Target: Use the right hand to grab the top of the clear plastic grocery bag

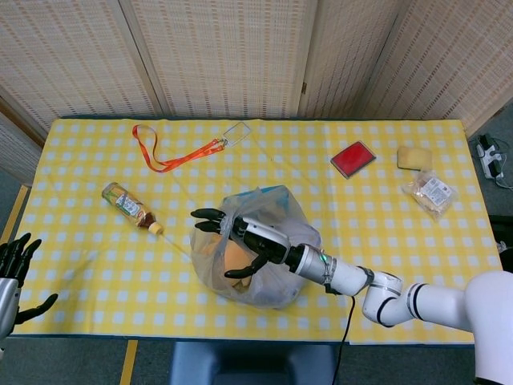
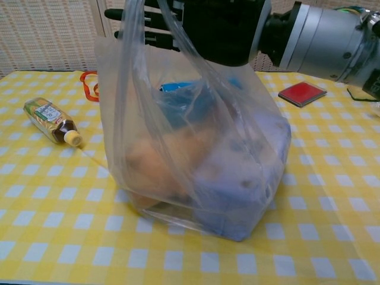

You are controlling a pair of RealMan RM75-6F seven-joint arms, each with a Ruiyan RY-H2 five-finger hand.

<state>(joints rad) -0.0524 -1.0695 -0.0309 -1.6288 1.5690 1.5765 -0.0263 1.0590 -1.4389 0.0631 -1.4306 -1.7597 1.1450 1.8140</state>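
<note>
The clear plastic grocery bag [image 1: 276, 282] stands near the table's front edge, holding an orange item, a blue packet and a pale blue box [image 2: 237, 184]. My right hand [image 1: 237, 239] is at the bag's top, with its fingers stretched out to the left and apart and its thumb below. In the chest view the bag's [image 2: 196, 160] handle strips rise around the right hand [image 2: 202, 27] and out of the frame. The fingers are not closed on the plastic. My left hand [image 1: 14, 271] hangs off the table's front left corner, fingers spread and holding nothing.
A bottle [image 1: 128, 206] lies left of the bag, with an orange lanyard [image 1: 172, 156] and a clear card holder [image 1: 237, 131] behind it. A red wallet [image 1: 353, 158], a yellow block [image 1: 414, 157] and a wrapped packet [image 1: 430, 192] lie at the far right.
</note>
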